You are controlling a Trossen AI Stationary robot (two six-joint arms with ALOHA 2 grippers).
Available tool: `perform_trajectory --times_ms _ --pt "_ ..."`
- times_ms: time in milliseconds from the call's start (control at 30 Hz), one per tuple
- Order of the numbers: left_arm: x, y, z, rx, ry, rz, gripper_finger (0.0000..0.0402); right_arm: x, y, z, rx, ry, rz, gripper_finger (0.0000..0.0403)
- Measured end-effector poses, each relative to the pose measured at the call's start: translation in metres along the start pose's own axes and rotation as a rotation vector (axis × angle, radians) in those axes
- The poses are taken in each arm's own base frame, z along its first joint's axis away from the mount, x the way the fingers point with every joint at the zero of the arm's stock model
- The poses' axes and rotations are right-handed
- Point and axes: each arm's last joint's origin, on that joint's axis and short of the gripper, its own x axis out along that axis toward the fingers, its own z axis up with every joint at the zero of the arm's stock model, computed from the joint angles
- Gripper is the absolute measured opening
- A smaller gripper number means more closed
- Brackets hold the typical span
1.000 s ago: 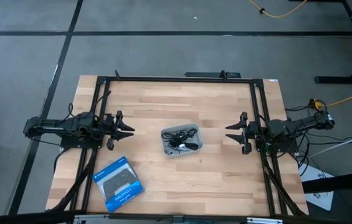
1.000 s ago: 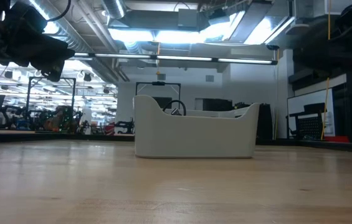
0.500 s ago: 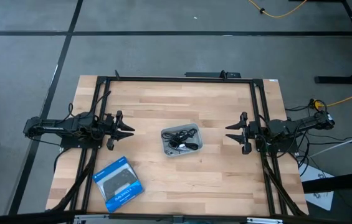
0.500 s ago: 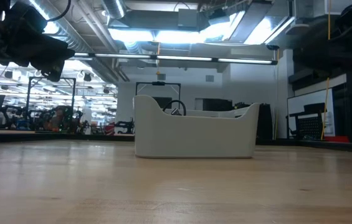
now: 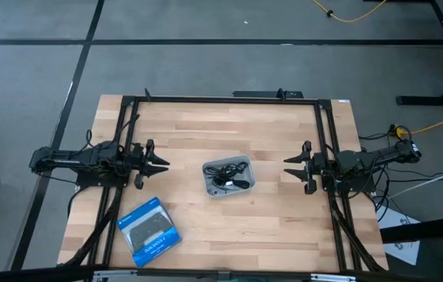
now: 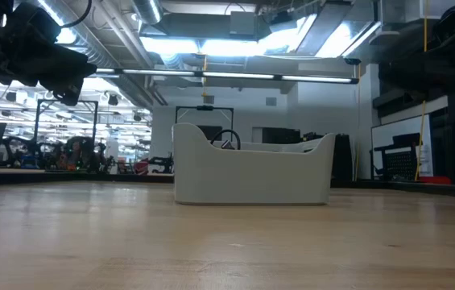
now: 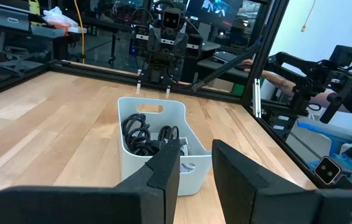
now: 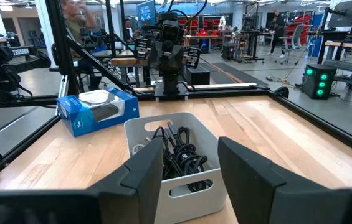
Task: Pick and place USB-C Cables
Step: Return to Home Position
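Left gripper [image 5: 158, 164]: fingers spread, nothing between them, hovering over left edge of table [image 5: 284, 215], pointing toward centre. Right gripper [image 5: 292, 167]: fingers likewise parted, empty, over right edge, facing left one. Gray bin [image 6: 251, 173]: midway between both grippers, well apart from each, upright on wood. Cables [image 5: 227, 174]: inside bin, black coils tangled on top, one loop showing above rim in low view; pale bundles hard to make out. Blue-and-black box [image 5: 149, 231]: flat on table, near front-left corner, apart from bin.
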Motion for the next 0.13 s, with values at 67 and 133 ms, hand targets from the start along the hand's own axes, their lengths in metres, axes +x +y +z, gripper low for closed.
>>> perform_trajectory --times_ms 67,133 --pt "0.0 0.0 0.0 0.0 0.0 0.0 0.0086 0.0 0.0 0.0 0.0 0.0 0.0 0.0159" --pt "0.0 0.0 0.0 0.0 0.0 0.0 0.0086 0.0 0.0 0.0 0.0 0.0 0.0 0.0159"
